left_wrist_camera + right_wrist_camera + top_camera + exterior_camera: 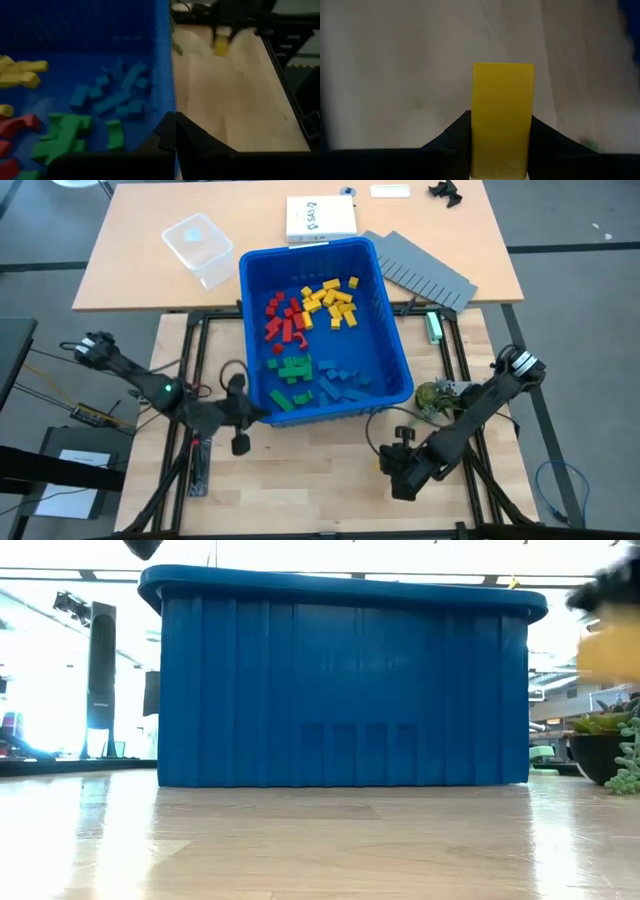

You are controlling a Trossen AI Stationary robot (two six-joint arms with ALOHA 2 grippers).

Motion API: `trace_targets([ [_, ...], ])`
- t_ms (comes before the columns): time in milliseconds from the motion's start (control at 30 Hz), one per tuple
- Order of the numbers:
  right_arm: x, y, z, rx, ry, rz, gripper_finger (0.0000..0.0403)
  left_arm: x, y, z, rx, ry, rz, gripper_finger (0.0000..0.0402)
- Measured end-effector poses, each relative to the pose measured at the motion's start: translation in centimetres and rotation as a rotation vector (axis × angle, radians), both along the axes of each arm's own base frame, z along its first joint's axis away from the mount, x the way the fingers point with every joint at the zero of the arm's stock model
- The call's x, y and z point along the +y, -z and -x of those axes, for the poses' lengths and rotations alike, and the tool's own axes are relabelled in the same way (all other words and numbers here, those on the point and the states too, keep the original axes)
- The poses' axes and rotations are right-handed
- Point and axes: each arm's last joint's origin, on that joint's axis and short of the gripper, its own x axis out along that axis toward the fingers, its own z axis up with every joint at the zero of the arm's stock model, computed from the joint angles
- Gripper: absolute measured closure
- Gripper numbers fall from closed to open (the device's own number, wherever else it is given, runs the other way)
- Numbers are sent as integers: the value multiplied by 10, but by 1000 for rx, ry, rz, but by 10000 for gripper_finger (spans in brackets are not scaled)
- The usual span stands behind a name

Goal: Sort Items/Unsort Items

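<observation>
A large blue bin (396, 340) stands mid-table and holds the items in heaps by colour: yellow blocks (332, 300), red blocks (283, 318), green blocks (293, 370) and blue blocks (345, 380). My left gripper (250, 412) is shut and empty at the bin's near left corner; in its wrist view the fingers (175, 132) hover over the bin's rim (164, 75). My right gripper (395, 470) is over the bare table, to the near right of the bin. It is shut on a yellow block (502, 100), which also shows in the left wrist view (221, 46). My right gripper pinches the yellow block by its two long sides (479, 130) between its two fingers (456, 131). The fingers slant steeply down from above, and the block sticks out past their tips. In the low view the block (608, 652) is a blur, lifted well clear of the table.
Behind the bin lie a clear plastic tub (200, 245), a white box (320, 220) and grey slotted sheets (420, 272). A small potted plant (436, 396) stands right of the bin near my right arm. Bare wood (320, 470) lies before the bin.
</observation>
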Motion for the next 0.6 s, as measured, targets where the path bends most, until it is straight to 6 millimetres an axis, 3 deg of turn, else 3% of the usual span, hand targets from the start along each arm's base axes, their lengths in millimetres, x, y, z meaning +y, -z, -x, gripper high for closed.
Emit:
trace_targets([
  [167,-14,30,13,75,98,44,275,-14,11,-4,23,-4,-3,393],
  [333,-22,45,18,84,172,41,270,-18,11,-6,-6,-36,-20,394],
  [500,-25,49,19,99,180,46,150,-19,9,-8,-34,-42,-4,395],
  [600,-24,39,17,144,176,19,97,-19,8,-8,-44,-42,3,395],
])
